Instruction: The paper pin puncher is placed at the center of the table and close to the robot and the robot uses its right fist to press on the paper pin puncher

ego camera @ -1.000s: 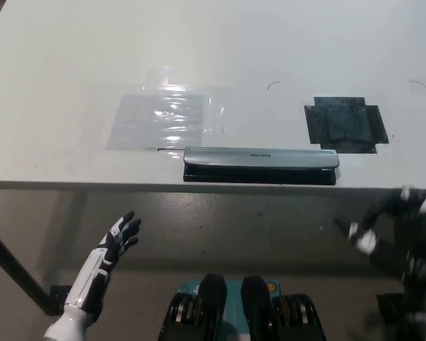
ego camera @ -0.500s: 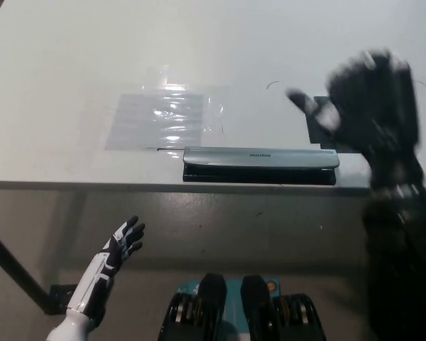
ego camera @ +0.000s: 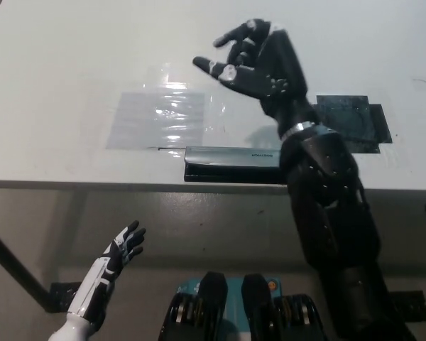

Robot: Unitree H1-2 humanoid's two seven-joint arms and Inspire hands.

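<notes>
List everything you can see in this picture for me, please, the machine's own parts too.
table: one, white, fills the upper picture.
paper pin puncher: one, silver top on a black base, at the table's near edge, centre, partly hidden by the right arm.
clear plastic sheet: one, transparent, left of centre on the table.
dark patch: one, black, on the table's right.
left robot hand: one, white with dark fingers, open, resting below the table edge at lower left.
right robot hand: one, black, fingers partly curled, raised above the table beyond the puncher.

Puncher (ego camera: 231, 163) at table (ego camera: 71, 57) front edge, centre; plastic sheet (ego camera: 160, 117) behind-left, tape patch (ego camera: 355, 121) behind-right; R hand (ego camera: 252, 60) above table behind puncher; L hand (ego camera: 117, 252) below edge, left
</notes>
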